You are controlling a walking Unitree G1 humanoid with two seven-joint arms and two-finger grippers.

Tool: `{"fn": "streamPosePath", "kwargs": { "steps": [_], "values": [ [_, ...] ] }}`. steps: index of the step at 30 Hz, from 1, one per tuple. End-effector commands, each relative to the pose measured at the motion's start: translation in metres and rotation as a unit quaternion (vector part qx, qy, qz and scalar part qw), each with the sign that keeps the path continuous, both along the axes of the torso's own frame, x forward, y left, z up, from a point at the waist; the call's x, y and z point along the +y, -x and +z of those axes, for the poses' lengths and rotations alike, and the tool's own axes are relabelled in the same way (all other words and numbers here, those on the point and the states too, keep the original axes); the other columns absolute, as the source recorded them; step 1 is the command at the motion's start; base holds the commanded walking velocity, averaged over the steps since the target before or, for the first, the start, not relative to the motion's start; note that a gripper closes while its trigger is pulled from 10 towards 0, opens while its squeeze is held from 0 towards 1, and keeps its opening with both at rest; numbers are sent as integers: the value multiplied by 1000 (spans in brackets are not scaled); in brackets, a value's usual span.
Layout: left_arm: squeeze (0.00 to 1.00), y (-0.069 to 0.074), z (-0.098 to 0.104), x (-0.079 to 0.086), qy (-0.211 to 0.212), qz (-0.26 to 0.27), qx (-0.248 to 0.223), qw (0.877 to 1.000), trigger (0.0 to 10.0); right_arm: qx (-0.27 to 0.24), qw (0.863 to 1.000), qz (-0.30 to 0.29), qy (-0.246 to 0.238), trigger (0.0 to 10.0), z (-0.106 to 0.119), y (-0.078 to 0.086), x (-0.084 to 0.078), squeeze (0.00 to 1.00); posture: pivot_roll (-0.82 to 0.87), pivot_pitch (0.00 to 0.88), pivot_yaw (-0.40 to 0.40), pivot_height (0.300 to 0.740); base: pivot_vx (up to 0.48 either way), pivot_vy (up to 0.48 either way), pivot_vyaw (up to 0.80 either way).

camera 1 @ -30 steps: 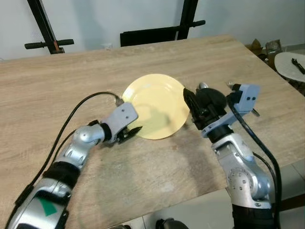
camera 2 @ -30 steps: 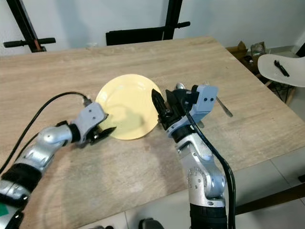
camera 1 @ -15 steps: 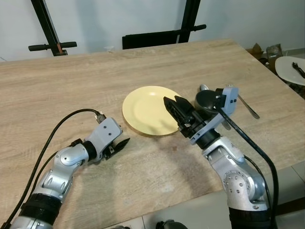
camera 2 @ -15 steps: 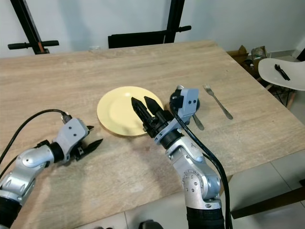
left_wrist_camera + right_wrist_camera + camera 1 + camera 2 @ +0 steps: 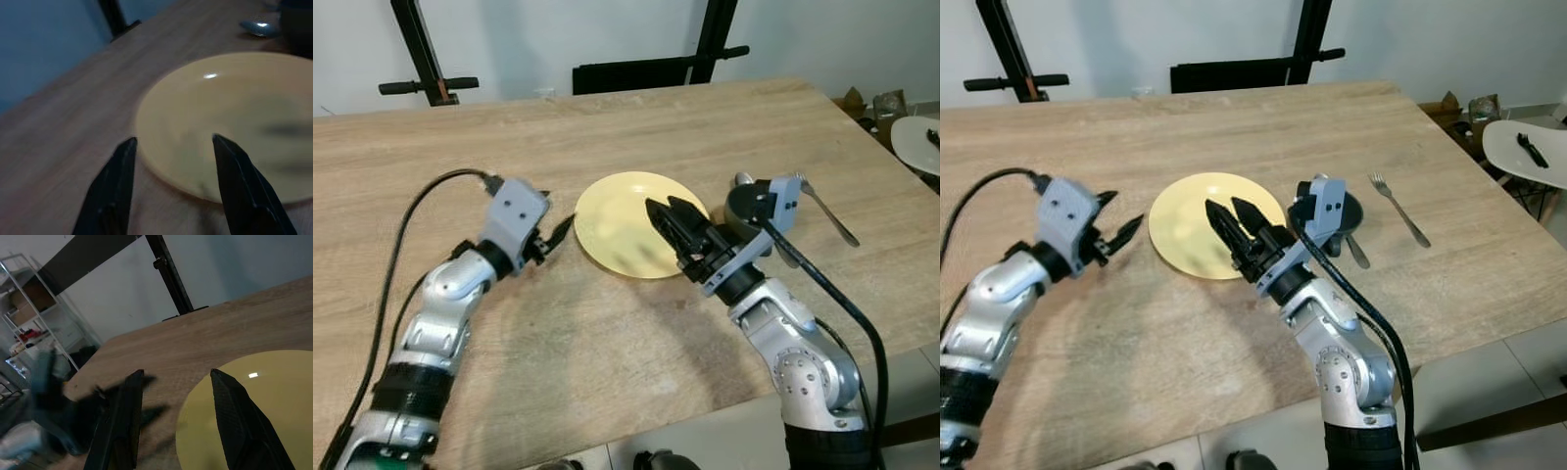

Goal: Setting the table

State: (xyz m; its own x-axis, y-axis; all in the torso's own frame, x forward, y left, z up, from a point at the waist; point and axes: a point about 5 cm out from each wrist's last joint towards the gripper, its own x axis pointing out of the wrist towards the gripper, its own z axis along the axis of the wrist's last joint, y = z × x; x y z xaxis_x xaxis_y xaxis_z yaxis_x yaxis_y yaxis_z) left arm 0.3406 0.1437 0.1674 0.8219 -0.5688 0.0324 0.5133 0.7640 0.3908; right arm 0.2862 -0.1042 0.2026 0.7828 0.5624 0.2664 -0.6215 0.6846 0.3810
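A pale yellow plate lies flat on the wooden table, a little right of the middle and nearer the robot's edge than the far one. The right hand hangs over the plate's near right part, its two black fingers spread apart with nothing between them, pointing across the plate toward the robot's left. In the right wrist view those fingers frame the plate's rim and the bare wood beyond it.

The left hand sits just off the plate's left rim, low over the table, fingers also parted and empty (the left wrist view shows the plate's edge lying right between the two tips, though whether they touch it I can't make out). A black cable loops from that wrist back along the silver forearm.

Behind the right wrist, just to the right of the plate, a small dark bowl is partly hidden, with a spoon lying under it, head sticking out on the far side and handle on the near side. Farther right a fork lies on the wood, well apart from the plate.

Beyond the far edge stands a black metal frame against a white wall, and off the table's right corner a white chair seat carries a small dark object.
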Motion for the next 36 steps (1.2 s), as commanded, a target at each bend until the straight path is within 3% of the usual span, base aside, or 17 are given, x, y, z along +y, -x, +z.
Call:
{"fn": "streamPosePath", "kwargs": {
  "steps": [1,3,7,12,14,15,16,17,21,24,32,36],
  "values": [
    [0,-5,-8,-12,-18,-20,12,1000,10000,0,1000,11,3,10000,0,-1,3,0,-90,93,9,740,0,0,0],
    [0,-7,-8,-16,-22,-23,13,999,10000,1,1000,13,4,10000,-1,-3,4,0,-95,97,10,740,0,0,0],
    [0,-21,-4,-42,-36,-42,8,998,10000,9,999,33,18,10000,-8,-15,13,0,-113,108,27,740,0,0,0],
    [0,-28,3,-55,-40,-53,2,998,10000,4,998,57,30,10000,-6,-22,19,0,-116,113,32,740,0,0,0],
    [0,-31,2,-60,-55,-70,13,996,10000,4,994,68,86,10000,-10,-28,24,0,-110,117,33,740,0,0,0],
    [0,-31,2,-60,-55,-70,13,996,10000,4,994,68,86,10000,-10,-28,24,0,-110,117,33,740,0,0,0],
    [0,-31,-6,-61,-83,-79,37,993,10000,21,988,67,141,10000,-19,-34,28,0,-108,116,29,740,0,0,0],
    [0,-31,-6,-61,-83,-79,37,993,10000,21,988,67,141,10000,-19,-34,28,0,-108,116,29,740,0,0,0],
    [0,-28,-31,-54,-109,-101,113,982,10000,83,979,82,167,10000,-36,-38,31,0,-107,117,27,740,0,0,0],
    [0,-24,-41,-49,-128,-112,138,976,10000,85,978,99,164,10000,-37,-37,33,0,-107,117,27,740,0,0,0],
    [0,-18,-53,-28,-153,-115,160,968,10000,74,978,105,167,10000,-35,-39,32,0,-85,117,24,740,0,0,0],
    [0,-9,-59,-12,-155,-119,166,967,10000,66,979,95,166,10000,-31,-39,22,0,-78,117,22,740,0,0,0]
  ]
}}
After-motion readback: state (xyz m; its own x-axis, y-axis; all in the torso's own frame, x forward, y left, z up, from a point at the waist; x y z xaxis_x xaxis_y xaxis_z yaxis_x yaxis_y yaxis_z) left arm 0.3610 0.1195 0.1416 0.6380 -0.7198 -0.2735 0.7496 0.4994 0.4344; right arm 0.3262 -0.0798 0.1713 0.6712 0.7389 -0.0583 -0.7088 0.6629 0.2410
